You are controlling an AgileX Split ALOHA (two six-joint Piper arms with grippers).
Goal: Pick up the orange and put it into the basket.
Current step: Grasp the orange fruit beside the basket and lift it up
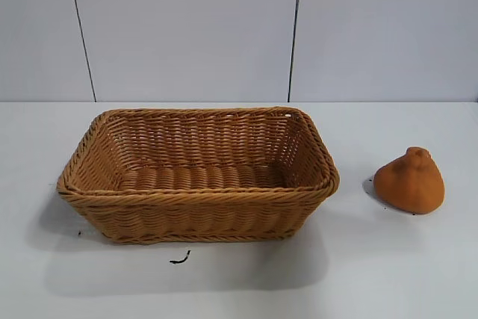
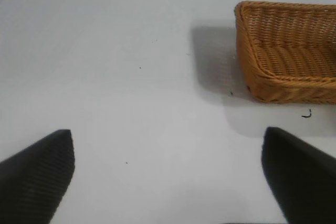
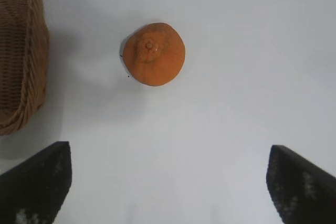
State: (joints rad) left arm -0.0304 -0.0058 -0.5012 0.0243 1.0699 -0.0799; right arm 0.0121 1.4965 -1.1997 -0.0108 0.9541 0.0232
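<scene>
Spread wide and empty, the right gripper [image 3: 168, 182], both dark fingertips [image 3: 37, 179] low over bare white table [image 3: 220, 103]. Ahead of those fingers and a little toward the basket-side one, well apart from both, the orange [image 3: 153, 53], resting on the table with its bumpy neck tilted up toward the camera. Farther off to that same side, near the orange but not touching it, the curved corner of the basket [image 3: 23, 51].

For a clean pick: advance with the fruit centred between the fingers, not nearer one tip; come down around the broad rounded body rather than the protruding neck, likely to slip out of a pinch; close only once both pads flank the widest part. A nudge from one finger first could roll the fruit away.

Likewise wide open and holding nothing, the left gripper [image 2: 168, 177], over empty table, the basket well ahead of its fingers and off to one side; no part to play here, best left parked.

Seen from outside, basket empty, orange lying on the table just beside its short end.
</scene>
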